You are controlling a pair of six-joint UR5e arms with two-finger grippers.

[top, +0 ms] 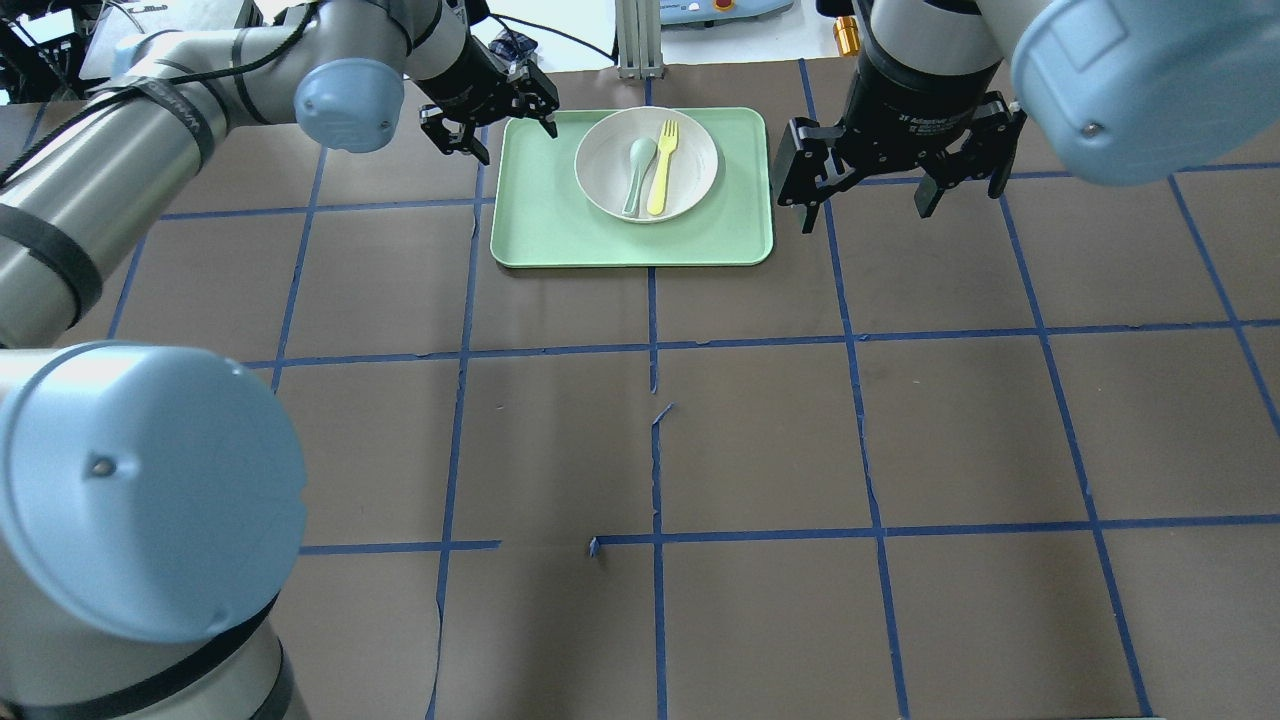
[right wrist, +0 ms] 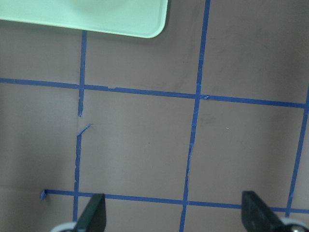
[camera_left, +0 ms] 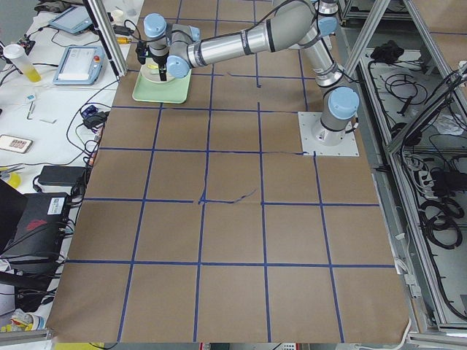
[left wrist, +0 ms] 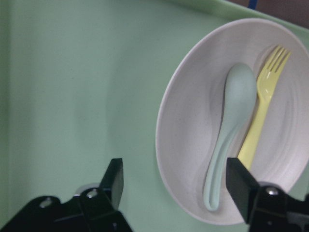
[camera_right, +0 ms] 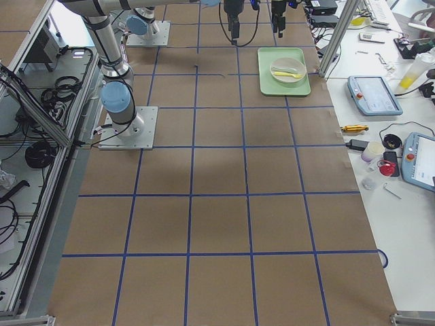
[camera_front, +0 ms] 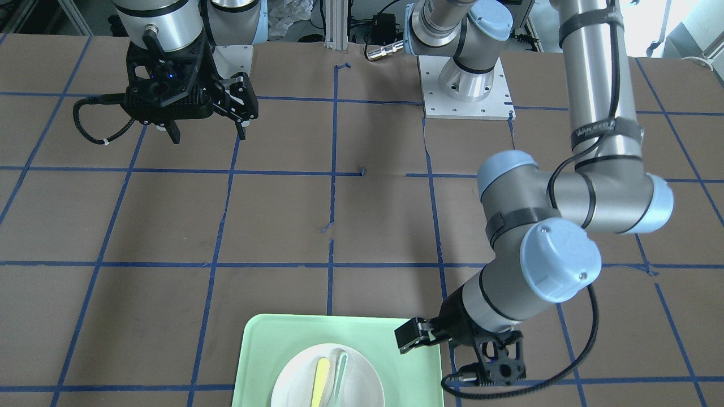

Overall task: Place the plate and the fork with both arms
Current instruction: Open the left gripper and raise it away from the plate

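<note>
Left gripper (left wrist: 175, 182) hovers over the green tray (top: 560, 232) at the table's (top: 760, 430) far edge, jaws spread wide and holding nothing. The white plate (top: 692, 160) on the tray holds the yellow fork (top: 661, 165) (beside a spoon (top: 636, 172)). Right gripper (top: 865, 205), jaws equally wide and holding nothing, hangs beside the tray.

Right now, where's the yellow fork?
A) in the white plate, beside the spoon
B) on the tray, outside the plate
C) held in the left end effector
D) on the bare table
A: the fork lies inside the plate, alongside the spoon, and the plate sits on the tray.
</note>
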